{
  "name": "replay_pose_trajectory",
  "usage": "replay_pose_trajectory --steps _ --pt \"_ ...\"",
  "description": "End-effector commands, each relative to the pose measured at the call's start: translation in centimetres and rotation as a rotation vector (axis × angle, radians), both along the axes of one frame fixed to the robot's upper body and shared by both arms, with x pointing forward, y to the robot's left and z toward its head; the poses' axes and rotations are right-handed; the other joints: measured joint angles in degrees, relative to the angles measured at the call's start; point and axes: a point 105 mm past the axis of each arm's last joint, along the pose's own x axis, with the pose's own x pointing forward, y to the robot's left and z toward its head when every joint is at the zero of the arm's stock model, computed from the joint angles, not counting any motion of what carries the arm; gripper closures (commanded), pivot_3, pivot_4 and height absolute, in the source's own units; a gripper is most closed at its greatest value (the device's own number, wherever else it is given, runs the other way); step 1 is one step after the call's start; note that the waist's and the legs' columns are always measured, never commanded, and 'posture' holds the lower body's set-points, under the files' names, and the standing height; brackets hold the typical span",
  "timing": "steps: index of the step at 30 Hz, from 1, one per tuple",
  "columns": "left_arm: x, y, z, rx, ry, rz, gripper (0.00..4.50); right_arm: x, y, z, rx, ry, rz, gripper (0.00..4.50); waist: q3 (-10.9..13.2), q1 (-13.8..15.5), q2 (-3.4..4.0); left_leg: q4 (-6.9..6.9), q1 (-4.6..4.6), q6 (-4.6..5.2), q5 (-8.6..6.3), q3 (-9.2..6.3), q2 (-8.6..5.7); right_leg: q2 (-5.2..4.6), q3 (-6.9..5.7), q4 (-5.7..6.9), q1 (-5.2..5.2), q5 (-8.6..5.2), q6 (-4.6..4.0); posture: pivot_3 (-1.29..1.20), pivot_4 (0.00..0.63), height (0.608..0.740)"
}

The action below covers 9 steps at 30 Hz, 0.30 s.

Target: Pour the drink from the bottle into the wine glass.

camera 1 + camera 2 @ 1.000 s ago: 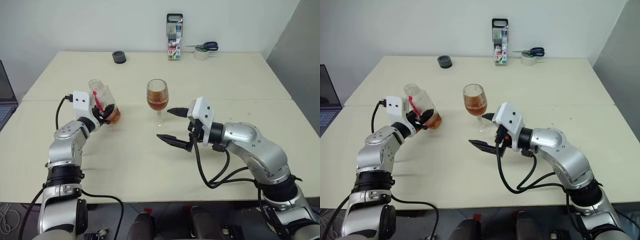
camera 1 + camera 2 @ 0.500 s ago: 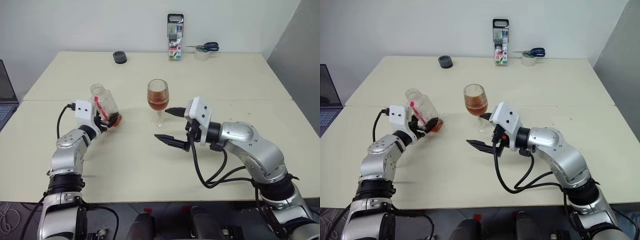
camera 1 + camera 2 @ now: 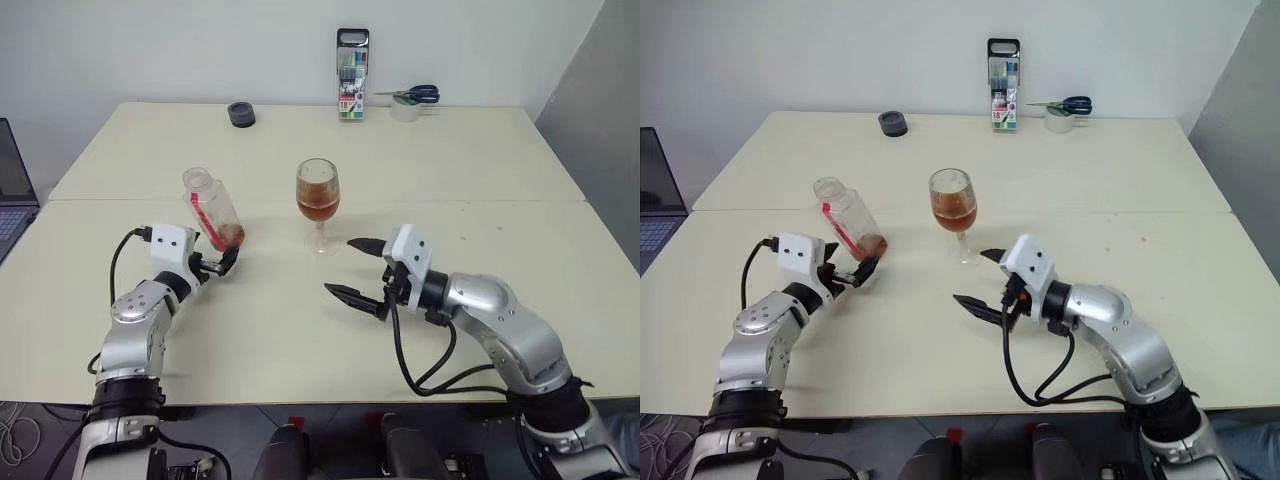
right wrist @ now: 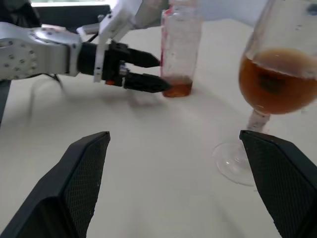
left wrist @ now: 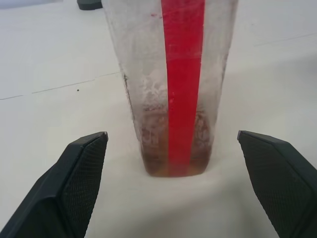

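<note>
Both grippers gape wide, holding nothing; the left gripper (image 3: 222,265) flanks the bottle (image 3: 213,208). The right gripper (image 3: 357,268) sits near the half-full wine glass (image 3: 318,200).

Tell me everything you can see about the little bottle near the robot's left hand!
The bottle is small, clear plastic with a red strip of label down its side and no cap on its open mouth. It stands on the table, leaning in the head views. A little reddish-brown drink sits at the bottom; the rest is empty and foggy. The left gripper is open, its black fingers on either side of the base and not touching it.
</note>
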Motion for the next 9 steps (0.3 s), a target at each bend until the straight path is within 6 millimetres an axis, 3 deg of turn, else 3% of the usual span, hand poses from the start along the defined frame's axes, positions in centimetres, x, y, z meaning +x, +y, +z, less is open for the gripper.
replay_pose_trajectory --steps 1,3,9 --pt "-1.6 1.0 1.1 0.048 -0.049 0.095 0.01 1.4 -3.0 0.1 0.106 -0.086 -0.25 0.0 -0.02 0.0 -0.02 -0.01 0.01 0.0 0.0 0.02 0.0 0.0 0.04 0.0 0.0 0.0 0.0 0.0 0.15 0.74" --pt "-2.5 0.8 1.0 0.051 -0.058 0.094 0.01 1.9 -4.4 -0.7 0.155 -0.08 -0.368 0.0 -0.02 0.02 -0.02 -0.07 0.13 0.0 0.0 0.05 0.02 0.0 0.11 0.01 0.04 0.0 0.0 0.0 0.15 0.74" --pt "-3.9 0.3 1.2 0.007 -0.109 0.108 0.01 2.9 -5.5 -1.4 0.211 -0.106 -0.511 0.0 -0.02 0.3 -0.01 -0.09 0.25 -0.01 0.0 0.13 0.04 0.07 0.09 -0.01 0.16 0.0 0.0 0.0 0.15 0.74"
